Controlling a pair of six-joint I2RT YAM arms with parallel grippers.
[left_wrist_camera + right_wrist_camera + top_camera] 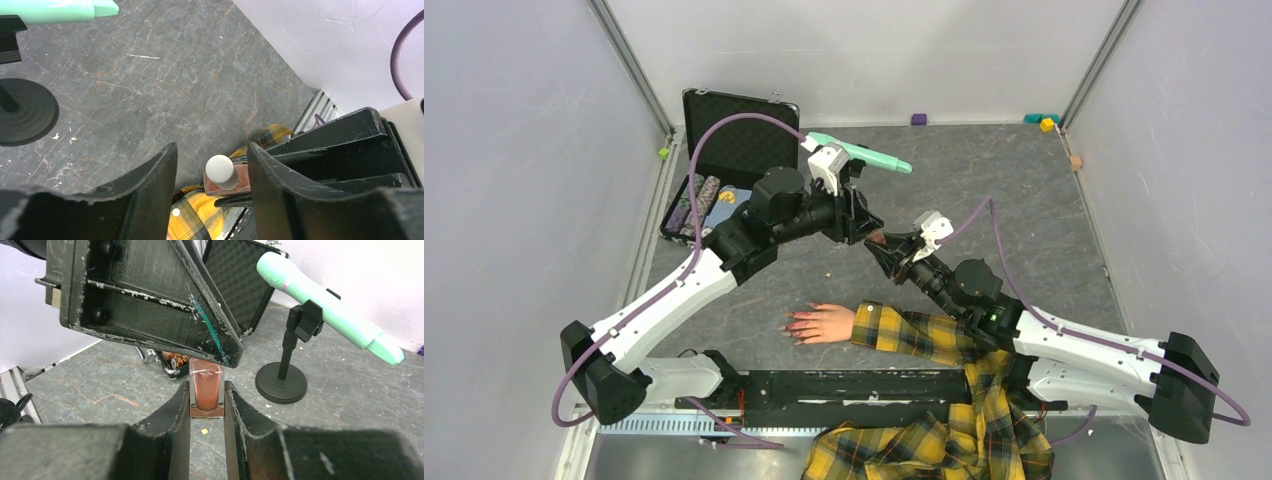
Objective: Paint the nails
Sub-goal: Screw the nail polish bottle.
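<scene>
The right gripper (886,243) is clamping the polish bottle (206,385) while the half-open left gripper (212,147) is straddling its white cap (221,170), gripping nothing; an off-centre pinch could tip the bottle.

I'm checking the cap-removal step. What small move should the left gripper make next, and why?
Probably close the left gripper onto the white cap: its jaws straddle it with gaps on both sides, while the right gripper clamps the polish bottle steady for unscrewing.

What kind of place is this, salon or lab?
Probably a lab test cell: plain white enclosure walls, a mannequin hand in a plaid sleeve, two bench-mounted robot arms.
</scene>
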